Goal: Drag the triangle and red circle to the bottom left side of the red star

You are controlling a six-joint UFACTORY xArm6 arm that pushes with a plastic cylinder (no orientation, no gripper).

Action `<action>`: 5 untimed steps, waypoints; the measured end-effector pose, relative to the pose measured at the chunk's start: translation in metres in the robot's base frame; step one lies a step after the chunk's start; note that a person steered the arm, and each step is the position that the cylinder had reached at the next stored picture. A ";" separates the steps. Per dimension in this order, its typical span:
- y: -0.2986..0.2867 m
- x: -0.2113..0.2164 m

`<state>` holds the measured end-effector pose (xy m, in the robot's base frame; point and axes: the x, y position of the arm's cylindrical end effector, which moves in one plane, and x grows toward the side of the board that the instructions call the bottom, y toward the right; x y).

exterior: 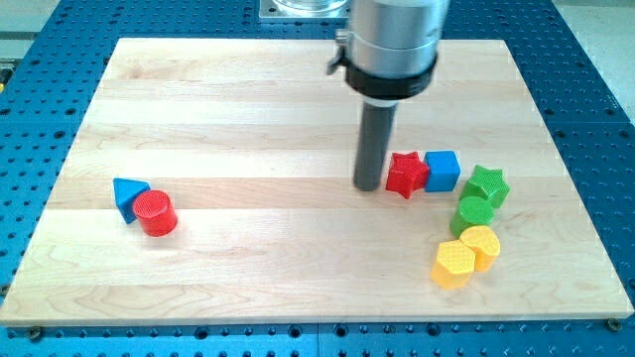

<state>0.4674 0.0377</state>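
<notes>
Blocks first: your blue plastic triangle (pixel 128 195) and red plastic cylinder (pixel 156 213) sit touching near the wooden counter's (pixel 248 89) left edge, the triangle's apex toward that edge. My tip (pixel 368 186) rests well apart, just left of the red plastic star (pixel 406 175). No pincer here; the rod holds nothing.

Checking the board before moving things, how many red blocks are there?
2. The red star sits right of centre, just right of my tip and touching the blue cube. The red circle is at the view's left against the blue triangle. None looks hidden.
</notes>
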 end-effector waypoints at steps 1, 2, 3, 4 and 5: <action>-0.102 -0.015; -0.216 -0.021; -0.316 0.002; -0.279 0.036; -0.194 0.036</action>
<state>0.5037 -0.1564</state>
